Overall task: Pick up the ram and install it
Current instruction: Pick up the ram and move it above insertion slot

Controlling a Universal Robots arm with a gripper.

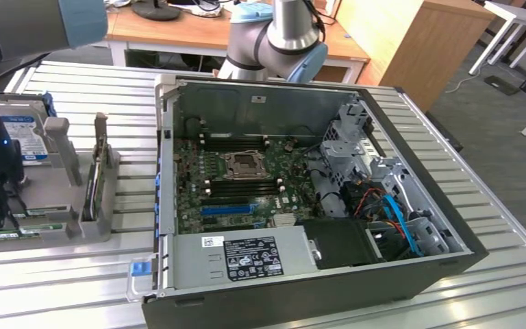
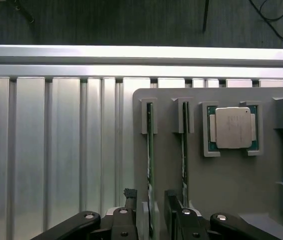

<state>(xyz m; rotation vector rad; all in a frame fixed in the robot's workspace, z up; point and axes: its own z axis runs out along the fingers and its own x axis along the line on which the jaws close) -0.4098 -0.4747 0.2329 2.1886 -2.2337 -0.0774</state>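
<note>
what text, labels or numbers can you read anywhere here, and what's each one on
No text reads letter for letter.
Black label on the power supply: white print, too small to read.
White sticker beside it: too small to read.
Blue label on the hard drive: too small to read.
Processor lid: no legible marking.

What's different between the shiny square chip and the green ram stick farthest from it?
The ram stick is long and thin; the processor chip is square. The ram stick stands on its edge in a slotted post; the processor chip lies flat in corner brackets. The ram stick shows a green edge; the processor chip shows a silver lid. Both sit on the same grey tray.
</note>
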